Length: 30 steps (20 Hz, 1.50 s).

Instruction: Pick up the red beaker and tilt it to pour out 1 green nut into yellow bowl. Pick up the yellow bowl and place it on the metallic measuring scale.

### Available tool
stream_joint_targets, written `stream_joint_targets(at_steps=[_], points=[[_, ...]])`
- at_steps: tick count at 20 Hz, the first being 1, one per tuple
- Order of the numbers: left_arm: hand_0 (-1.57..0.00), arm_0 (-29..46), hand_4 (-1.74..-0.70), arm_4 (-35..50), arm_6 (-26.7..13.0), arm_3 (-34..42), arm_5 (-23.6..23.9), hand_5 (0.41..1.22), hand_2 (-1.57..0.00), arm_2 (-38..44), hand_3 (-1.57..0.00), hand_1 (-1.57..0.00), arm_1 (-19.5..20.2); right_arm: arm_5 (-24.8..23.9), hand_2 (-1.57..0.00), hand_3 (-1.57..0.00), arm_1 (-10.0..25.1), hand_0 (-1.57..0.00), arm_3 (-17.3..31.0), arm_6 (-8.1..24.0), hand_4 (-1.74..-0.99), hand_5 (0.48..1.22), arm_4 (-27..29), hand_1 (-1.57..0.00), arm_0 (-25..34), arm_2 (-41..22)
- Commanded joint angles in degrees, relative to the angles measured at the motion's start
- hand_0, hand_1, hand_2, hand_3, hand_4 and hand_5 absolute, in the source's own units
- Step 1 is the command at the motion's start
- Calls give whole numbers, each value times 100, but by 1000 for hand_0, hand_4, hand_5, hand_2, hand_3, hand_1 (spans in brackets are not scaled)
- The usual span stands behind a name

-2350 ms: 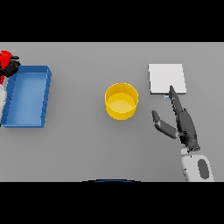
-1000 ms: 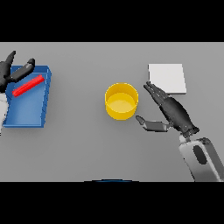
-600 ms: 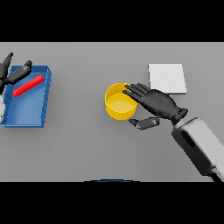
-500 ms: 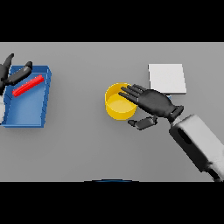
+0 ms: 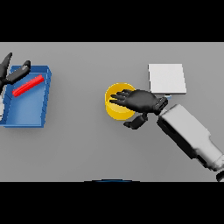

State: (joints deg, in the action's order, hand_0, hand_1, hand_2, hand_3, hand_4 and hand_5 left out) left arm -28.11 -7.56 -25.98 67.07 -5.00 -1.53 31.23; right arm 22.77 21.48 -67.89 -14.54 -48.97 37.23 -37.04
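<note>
My right hand lies over the yellow bowl, fingers spread toward nine o'clock, thumb beneath. My left hand is spread beside the red beaker.

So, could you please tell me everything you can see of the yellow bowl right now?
The yellow bowl is round, plain and glossy, standing upright on the grey table near the middle, left of the pale square scale. The right hand lies over its right side, fingers spread above the opening, thumb beside its outer wall. Its contents cannot be made out.
</note>
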Motion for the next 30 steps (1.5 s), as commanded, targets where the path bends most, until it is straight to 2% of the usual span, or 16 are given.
stream_joint_targets(at_steps=[1,2,7,9,11,12,13,14,15,17,18,21,23,25,27,30], points=[[1,26,-805,-13,10,9,5,702,1,-31,1,1,-32,52,1,1,-10,1,85,-6,-1168,673,-52,1,71,-63],[1,53,-801,-15,39,31,-7,703,1,-33,1,1,-16,153,1,1,-78,1,123,77,-1174,674,-58,1,140,-102],[1,93,-792,-43,21,69,-32,708,1,-25,1,1,69,187,1,-12,-175,1,638,70,-1188,693,-163,1,340,-206],[1,56,-789,-38,19,46,-72,713,1,-35,1,1,74,192,-9,-41,-235,1,709,60,-1209,732,-148,1,344,-219],[1,-14,-791,-34,-64,-4,-42,712,1,-24,1,1,33,109,-88,-130,-306,-48,836,99,-1261,809,-213,-60,378,-263],[1,-47,-791,-54,-7,-17,-40,711,1,-35,1,1,38,136,-189,-215,-256,-193,779,29,-1309,891,-195,-183,382,-247],[1,4,-789,-41,31,-11,-54,710,1,-30,1,1,49,92,-349,-322,-230,-455,731,-26,-1363,957,-206,-407,349,-261],[1,-5,-788,-39,44,-4,-49,710,1,-39,1,1,29,111,-594,-572,-230,-678,709,-38,-1435,1010,-175,-640,373,-237],[1,-10,-788,-57,77,-54,-24,710,1,-58,1,1,-18,111,-789,-679,-239,-857,735,-89,-1492,1052,-153,-826,387,-243],[1,10,-787,-68,54,6,-16,707,1,-74,1,1,-14,161,-1071,-882,-226,-1114,756,-215,-1578,1113,-128,-1094,397,-283],[1,14,-785,-112,96,-35,3,709,1,-77,1,1,14,220,-1129,-969,-206,-1205,748,-206,-1611,1135,-97,-1189,416,-267],[1,31,-784,-109,60,37,-24,710,1,-78,1,1,60,456,-1287,-1106,-63,-1384,539,-140,-1674,1177,14,-1376,360,-250],[1,3,-785,-70,25,31,-52,712,1,-49,1,1,72,517,-1330,-1171,-60,-1451,464,8,-1698,1193,21,-1446,388,-249],[1,21,-786,-28,74,23,-90,704,1,-51,1,1,43,477,-1362,-1198,-88,-1494,510,-45,-1714,1203,62,-1491,475,-219],[1,13,-778,-82,90,-10,-53,704,1,-61,1,1,58,597,-1415,-1185,-44,-1522,353,35,-1724,1209,135,-1520,469,-175],[1,75,-771,-68,130,70,-76,707,1,-56,1,1,102,859,-1459,-1160,203,-1546,4,214,-1732,1215,271,-1545,492,15]])
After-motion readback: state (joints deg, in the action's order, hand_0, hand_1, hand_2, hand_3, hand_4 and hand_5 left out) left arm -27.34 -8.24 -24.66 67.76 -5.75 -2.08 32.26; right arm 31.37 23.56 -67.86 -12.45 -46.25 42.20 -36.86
